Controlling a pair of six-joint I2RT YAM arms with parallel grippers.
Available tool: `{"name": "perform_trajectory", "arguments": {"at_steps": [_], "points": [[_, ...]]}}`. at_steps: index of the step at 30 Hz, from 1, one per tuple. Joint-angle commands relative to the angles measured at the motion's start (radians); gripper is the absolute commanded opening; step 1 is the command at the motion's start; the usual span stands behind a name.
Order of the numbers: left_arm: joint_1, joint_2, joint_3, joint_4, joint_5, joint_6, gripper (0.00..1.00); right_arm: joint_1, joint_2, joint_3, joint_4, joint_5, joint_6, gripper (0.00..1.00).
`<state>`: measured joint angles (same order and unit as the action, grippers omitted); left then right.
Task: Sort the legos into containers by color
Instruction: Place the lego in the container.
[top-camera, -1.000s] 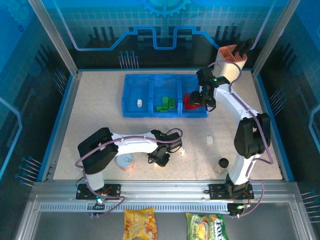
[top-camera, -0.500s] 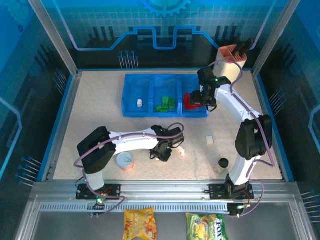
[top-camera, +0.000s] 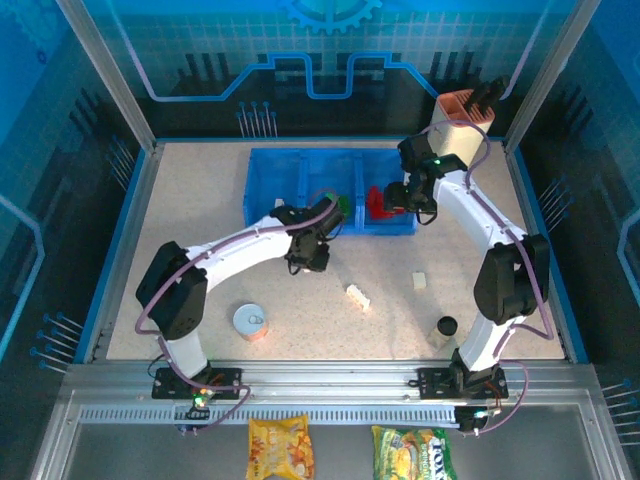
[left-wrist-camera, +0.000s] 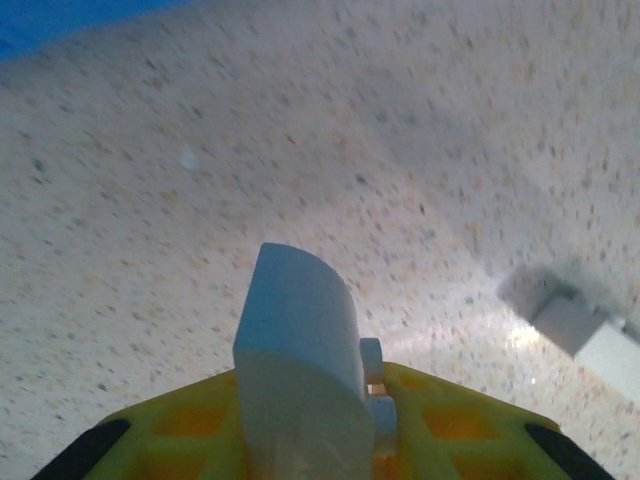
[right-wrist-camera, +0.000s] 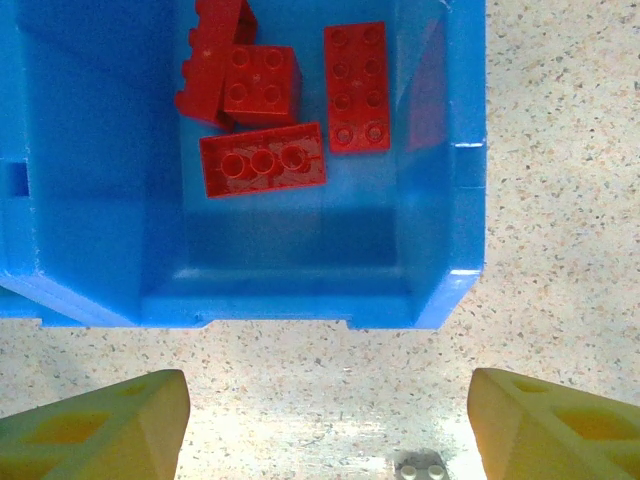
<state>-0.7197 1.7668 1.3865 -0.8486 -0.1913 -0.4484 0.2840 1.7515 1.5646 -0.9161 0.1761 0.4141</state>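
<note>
Where the left gripper (left-wrist-camera: 312, 420) closes, its yellow fingers (left-wrist-camera: 460, 425) are clenched on a white brick (left-wrist-camera: 300, 340). The brick stands upright between them above the speckled table (left-wrist-camera: 200, 200). A loose white brick (left-wrist-camera: 578, 328) lies on the table to the right in the left wrist view. Seen from above, the left gripper (top-camera: 308, 252) sits just in front of the near wall of the blue tray (top-camera: 262, 228).

The right gripper (right-wrist-camera: 320, 425) is released. Its two yellow fingertips (right-wrist-camera: 100, 425) stand wide apart with nothing between them, over the table just in front of the blue tray (right-wrist-camera: 300, 300). Several red bricks (right-wrist-camera: 262, 160) lie in the tray's right compartment, grouped toward its near end. From above, the right gripper (top-camera: 395, 200) hangs over that right compartment.

Green bricks (top-camera: 340, 203) lie in the middle compartment, partly hidden by the left arm. On the open table, the loose white brick (top-camera: 357, 296) and a small cream brick (top-camera: 419, 281) lie apart from each other between the two arms. Nearer the bases stand a round tin can (top-camera: 250, 322) on the left and a black-capped bottle (top-camera: 446, 327) on the right. A beige knife block (top-camera: 462, 118) stands at the far right corner.
</note>
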Motion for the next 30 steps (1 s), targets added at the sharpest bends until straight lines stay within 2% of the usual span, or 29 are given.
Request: {"name": "perform_trajectory", "arguments": {"at_steps": [1,15,22,30], "points": [[0.057,-0.027,0.060,-0.054,-0.014,0.034,0.30,-0.020,-0.040,-0.008,-0.026,0.008,-0.015,0.75],[0.341,0.087,0.268,-0.076,0.052,0.135,0.30,-0.024,-0.075,-0.029,-0.036,0.017,-0.018,0.75],[0.416,0.215,0.370,-0.062,0.093,0.147,0.30,-0.028,-0.080,-0.028,-0.046,0.022,-0.023,0.75],[0.454,0.379,0.505,-0.060,0.112,0.144,0.31,-0.030,-0.083,-0.030,-0.052,0.025,-0.028,0.75]]}}
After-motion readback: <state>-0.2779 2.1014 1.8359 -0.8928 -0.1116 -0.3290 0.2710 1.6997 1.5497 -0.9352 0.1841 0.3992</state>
